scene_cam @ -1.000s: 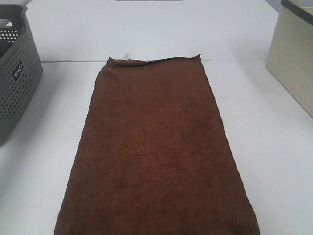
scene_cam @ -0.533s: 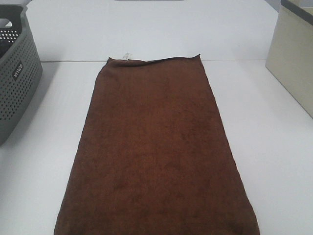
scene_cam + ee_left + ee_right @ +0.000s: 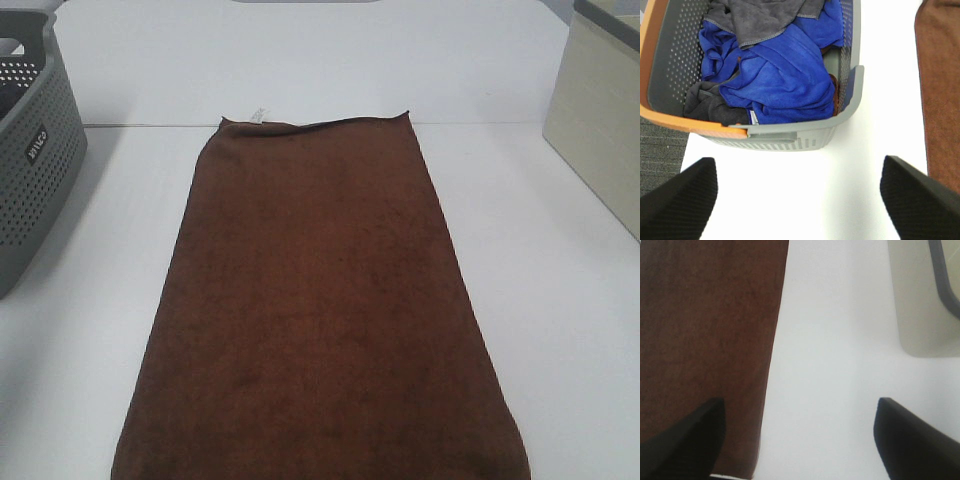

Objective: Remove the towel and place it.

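Note:
The dark brown towel [image 3: 320, 310] lies flat and spread lengthwise on the white table, with a small white tag [image 3: 256, 114] at its far left corner. Its edge also shows in the left wrist view [image 3: 942, 90] and in the right wrist view [image 3: 705, 340]. Neither gripper shows in the exterior high view. My left gripper [image 3: 800, 200] is open and empty above bare table between the grey basket [image 3: 790, 140] and the towel. My right gripper [image 3: 800, 440] is open and empty above the towel's right edge and bare table.
The grey perforated basket [image 3: 35, 150] stands at the left edge of the table and holds blue [image 3: 780, 75] and grey cloths [image 3: 760, 17]. A beige box [image 3: 600, 120] stands at the right edge, also in the right wrist view [image 3: 920, 305].

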You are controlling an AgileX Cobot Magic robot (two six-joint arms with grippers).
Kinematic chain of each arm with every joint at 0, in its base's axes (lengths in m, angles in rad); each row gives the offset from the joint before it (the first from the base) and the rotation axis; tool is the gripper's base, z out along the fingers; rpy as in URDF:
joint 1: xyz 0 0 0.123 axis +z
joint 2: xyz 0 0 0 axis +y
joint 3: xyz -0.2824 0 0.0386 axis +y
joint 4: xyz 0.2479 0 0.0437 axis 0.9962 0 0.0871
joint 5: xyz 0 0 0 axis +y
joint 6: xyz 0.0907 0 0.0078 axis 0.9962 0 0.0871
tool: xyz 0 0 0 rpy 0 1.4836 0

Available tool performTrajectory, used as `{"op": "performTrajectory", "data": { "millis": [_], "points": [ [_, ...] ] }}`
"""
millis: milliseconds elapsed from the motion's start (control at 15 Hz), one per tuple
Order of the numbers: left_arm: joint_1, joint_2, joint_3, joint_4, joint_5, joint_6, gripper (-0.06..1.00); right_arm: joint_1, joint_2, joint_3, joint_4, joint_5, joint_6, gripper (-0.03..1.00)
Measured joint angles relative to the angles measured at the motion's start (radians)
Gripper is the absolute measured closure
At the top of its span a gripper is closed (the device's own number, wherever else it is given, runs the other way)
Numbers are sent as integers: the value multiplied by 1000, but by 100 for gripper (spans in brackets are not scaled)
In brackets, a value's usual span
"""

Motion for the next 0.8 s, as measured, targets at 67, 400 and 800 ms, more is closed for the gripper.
{"op": "performTrajectory", "data": {
  "millis": [67,400,800],
  "points": [
    [0,-84,48,0,2,1,13,0,-124,116,5,-20,0,19],
    [0,-512,356,61,-4,9,13,0,-677,524,5,-52,0,19],
    [0,-968,563,-31,75,58,13,0,-1018,656,-14,-63,-22,19]
  ]
}}
